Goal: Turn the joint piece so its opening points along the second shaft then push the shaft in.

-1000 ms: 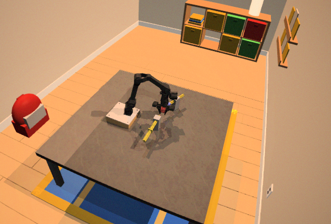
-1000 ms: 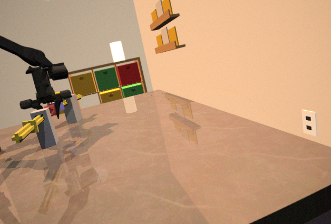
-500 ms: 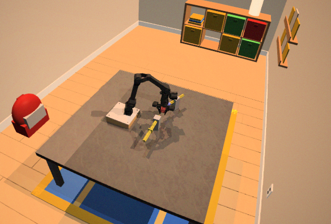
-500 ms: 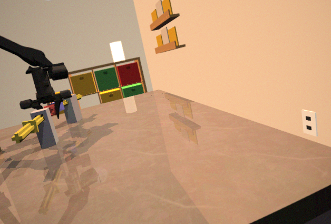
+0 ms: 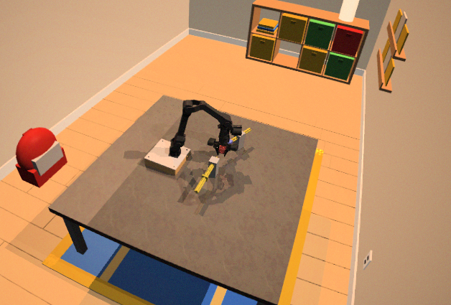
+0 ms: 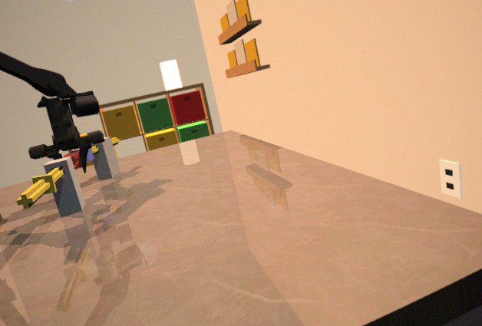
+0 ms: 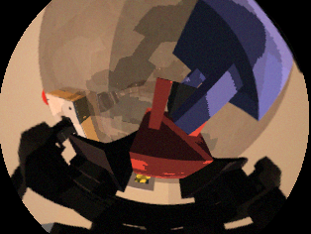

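Note:
The red square joint piece (image 5: 222, 148) (image 6: 77, 159) (image 7: 170, 166) hangs on hinges in a blue-purple fork (image 6: 87, 155) (image 7: 276, 69). The fork is on the end of the far yellow shaft (image 5: 248, 130) (image 6: 115, 140), which the far grey block (image 5: 241, 142) (image 6: 107, 162) bears. My gripper (image 5: 220, 151) (image 7: 159, 132) is shut on the red piece, from above. The second yellow shaft (image 5: 205, 176) (image 6: 34, 192) (image 7: 142, 178), with a collar, runs through the near grey block (image 5: 215, 171) (image 6: 70, 195). The red piece's wide end faces that block, apart from it. Exact alignment cannot be told.
The arm's white-topped base (image 5: 164, 156) stands left of the blocks on the dark table (image 5: 204, 242). The near shaft's long outer part sticks out toward the table's front. The far shaft sticks out behind the far block. A shelf unit (image 5: 288, 61) stands beyond the table.

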